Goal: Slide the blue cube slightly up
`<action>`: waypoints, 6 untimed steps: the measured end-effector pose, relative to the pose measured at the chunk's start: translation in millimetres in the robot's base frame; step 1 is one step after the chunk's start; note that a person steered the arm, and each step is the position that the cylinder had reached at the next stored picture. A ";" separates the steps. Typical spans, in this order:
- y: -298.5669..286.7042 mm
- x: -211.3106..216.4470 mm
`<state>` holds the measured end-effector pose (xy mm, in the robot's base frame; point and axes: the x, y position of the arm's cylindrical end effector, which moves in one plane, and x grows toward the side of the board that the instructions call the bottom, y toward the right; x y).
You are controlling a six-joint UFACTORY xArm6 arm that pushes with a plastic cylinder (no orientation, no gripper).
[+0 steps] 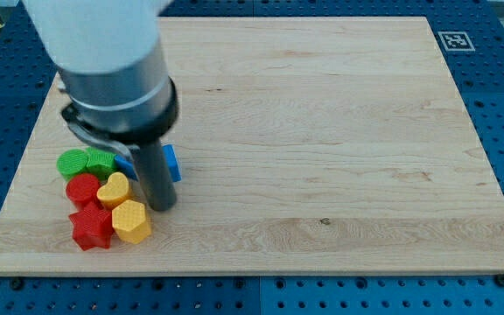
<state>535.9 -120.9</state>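
The blue cube (171, 163) lies at the board's left, mostly hidden behind my dark rod; only its right edge shows. My tip (162, 206) rests on the board just below the cube, at its lower edge and right of the yellow blocks. I cannot tell whether the tip touches the cube.
Left of the tip is a tight cluster: two green blocks (87, 162), a red round block (82, 187), a yellow heart (114, 188), a yellow hexagon (130, 220) and a red star (92, 227). The wooden board (322, 131) lies on a blue perforated table.
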 end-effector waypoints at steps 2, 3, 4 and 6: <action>-2.7 -87.7; 17.6 -87.9; 39.7 -54.1; 27.3 -103.3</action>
<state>432.6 -93.6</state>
